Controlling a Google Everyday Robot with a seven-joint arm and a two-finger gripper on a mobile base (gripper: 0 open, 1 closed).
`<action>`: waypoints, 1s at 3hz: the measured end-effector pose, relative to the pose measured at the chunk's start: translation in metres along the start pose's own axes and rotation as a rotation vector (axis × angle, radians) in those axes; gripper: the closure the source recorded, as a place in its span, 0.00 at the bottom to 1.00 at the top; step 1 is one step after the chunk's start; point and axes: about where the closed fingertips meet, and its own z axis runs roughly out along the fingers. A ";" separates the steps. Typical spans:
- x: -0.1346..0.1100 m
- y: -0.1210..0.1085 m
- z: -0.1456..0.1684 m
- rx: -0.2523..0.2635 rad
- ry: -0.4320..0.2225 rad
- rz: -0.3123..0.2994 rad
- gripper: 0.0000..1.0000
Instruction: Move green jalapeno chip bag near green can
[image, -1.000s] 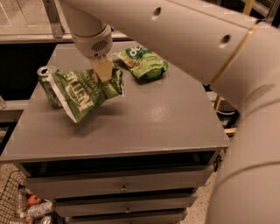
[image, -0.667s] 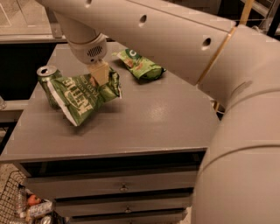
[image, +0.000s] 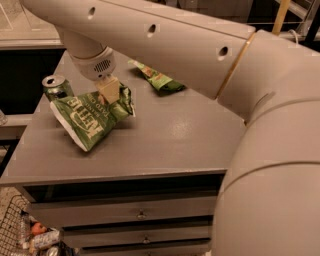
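The green jalapeno chip bag (image: 86, 119), flat with big white lettering, hangs tilted over the left part of the grey table (image: 170, 145). My gripper (image: 108, 91) is shut on the bag's upper right edge. The green can (image: 56, 86), with a silver top, stands upright at the table's left edge. The bag's upper left corner is right beside the can and partly covers its lower part. I cannot tell whether they touch.
A smaller bunched green bag (image: 159, 78) lies at the back of the table. My large pale arm (image: 260, 125) fills the top and right of the view. Drawers (image: 142, 215) sit under the tabletop. A wire basket (image: 30, 235) with items is at the bottom left.
The gripper and the bag have come down slightly and shifted a little left, closer to the can. The arm now covers more of the view.
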 end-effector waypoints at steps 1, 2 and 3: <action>-0.013 -0.002 0.003 -0.008 -0.016 -0.037 1.00; -0.028 -0.004 0.004 -0.016 -0.036 -0.075 1.00; -0.040 -0.008 0.007 -0.024 -0.048 -0.105 1.00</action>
